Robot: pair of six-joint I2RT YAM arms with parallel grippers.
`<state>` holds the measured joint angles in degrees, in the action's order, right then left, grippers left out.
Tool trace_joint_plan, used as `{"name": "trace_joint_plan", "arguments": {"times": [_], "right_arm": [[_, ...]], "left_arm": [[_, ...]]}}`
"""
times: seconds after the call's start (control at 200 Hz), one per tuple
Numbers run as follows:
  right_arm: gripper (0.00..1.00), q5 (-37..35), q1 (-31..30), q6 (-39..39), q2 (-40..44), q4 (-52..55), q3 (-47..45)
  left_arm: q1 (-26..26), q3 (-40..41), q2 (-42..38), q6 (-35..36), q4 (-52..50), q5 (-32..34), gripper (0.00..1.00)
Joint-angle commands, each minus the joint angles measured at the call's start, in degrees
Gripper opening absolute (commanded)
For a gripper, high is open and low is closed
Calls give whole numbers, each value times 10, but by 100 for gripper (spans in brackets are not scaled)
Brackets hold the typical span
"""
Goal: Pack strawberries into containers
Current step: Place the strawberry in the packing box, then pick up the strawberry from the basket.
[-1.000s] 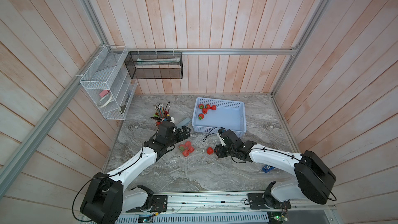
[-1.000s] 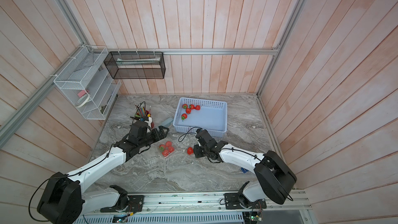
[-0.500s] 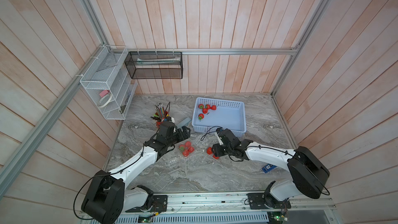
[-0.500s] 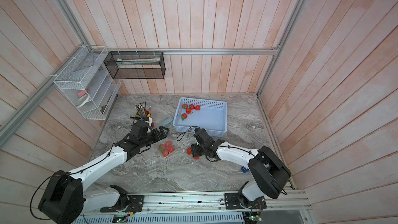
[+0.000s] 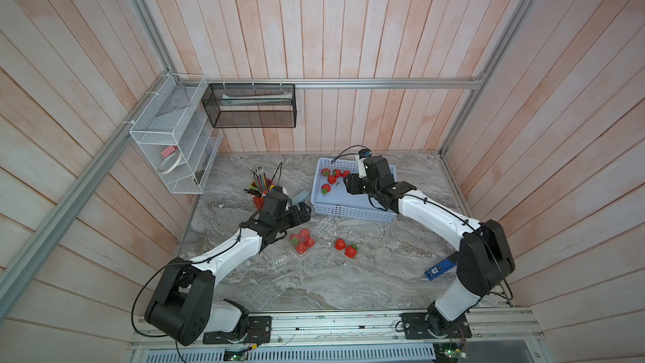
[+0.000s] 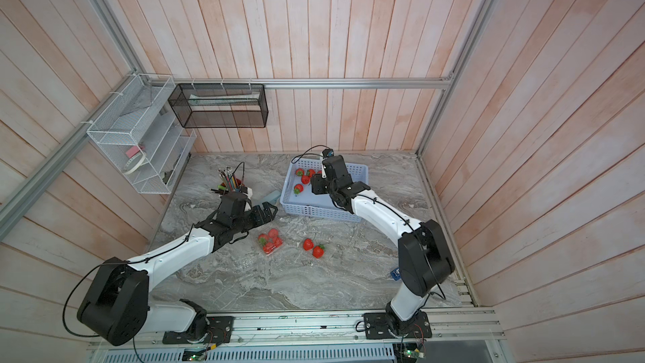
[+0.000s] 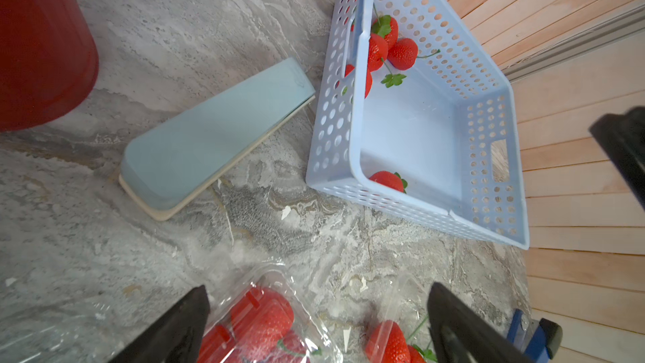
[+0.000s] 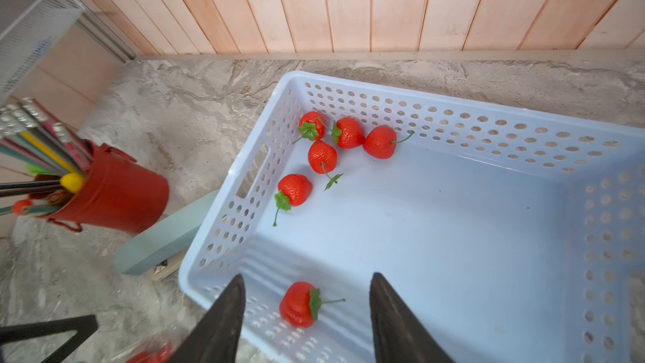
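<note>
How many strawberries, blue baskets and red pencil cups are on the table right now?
strawberries: 12
blue basket: 1
red pencil cup: 1
Total: 14

In the left wrist view the red pencil cup (image 7: 42, 47) runs off the frame, and the left gripper (image 7: 317, 288) shows only the tips of its dark fingers (image 7: 174, 326). The filled container (image 7: 272, 274) near them is cut by the edge, and its strawberries (image 7: 261, 319) are smeared behind glare. A small blue object (image 7: 520, 326) is half cut off, its kind unclear. A dark shape (image 7: 624, 148) at the frame's edge is too blurred to identify. Some berries sit half hidden behind the wall of the blue basket (image 7: 335, 99). In the right wrist view the right gripper (image 8: 308, 275) is likewise cropped, and the basket hides part of a pale teal case (image 8: 164, 235). In a top view an empty container (image 5: 279, 261) is mere glints.
</note>
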<state>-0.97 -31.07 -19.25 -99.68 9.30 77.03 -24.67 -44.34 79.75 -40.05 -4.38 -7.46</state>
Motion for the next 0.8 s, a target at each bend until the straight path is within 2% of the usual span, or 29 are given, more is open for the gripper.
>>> {"name": "trace_joint_plan", "arguments": {"times": [0.0, 0.57, 0.795], "right_arm": [[58, 37, 10, 34, -61, 49, 47], [56, 23, 29, 90, -350, 47, 334], [52, 50, 29, 81, -411, 56, 388]], "left_arm": [[4, -30, 24, 25, 16, 1, 100], [3, -106, 132, 49, 22, -18, 99], [4, -118, 151, 52, 15, -24, 99]]}}
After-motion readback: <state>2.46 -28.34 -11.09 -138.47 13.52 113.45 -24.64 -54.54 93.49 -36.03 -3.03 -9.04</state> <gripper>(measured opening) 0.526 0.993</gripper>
